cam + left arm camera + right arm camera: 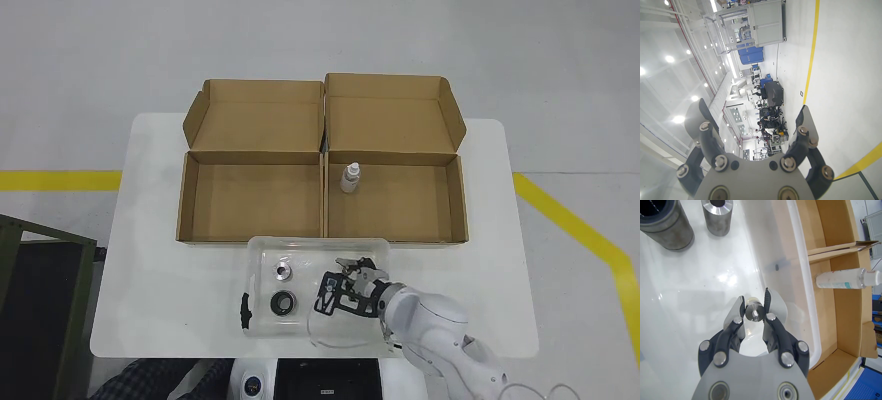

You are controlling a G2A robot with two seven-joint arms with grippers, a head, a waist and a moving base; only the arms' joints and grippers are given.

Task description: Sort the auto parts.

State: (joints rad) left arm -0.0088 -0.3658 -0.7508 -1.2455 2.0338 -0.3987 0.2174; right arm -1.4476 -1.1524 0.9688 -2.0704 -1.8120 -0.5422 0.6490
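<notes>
A: So, what crowded the right hand (754, 297)?
B: Within the glossy clear plastic tray (802, 275) it pinched a small stubby steel stud (753, 313); a smooth grey steel cylinder (717, 217) and a darker grooved sleeve (664, 228) stood well apart. A white plastic bottle (840, 280) stood in the brown cardboard box (846, 313) beside.
A: The left hand (753, 103)?
B: Spread wide, holding nothing.

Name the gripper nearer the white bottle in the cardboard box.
Right. The right gripper sits in the clear tray, gripping a small metal part, with the white bottle just past the tray's rim. The left gripper points away, out at the room.
</notes>
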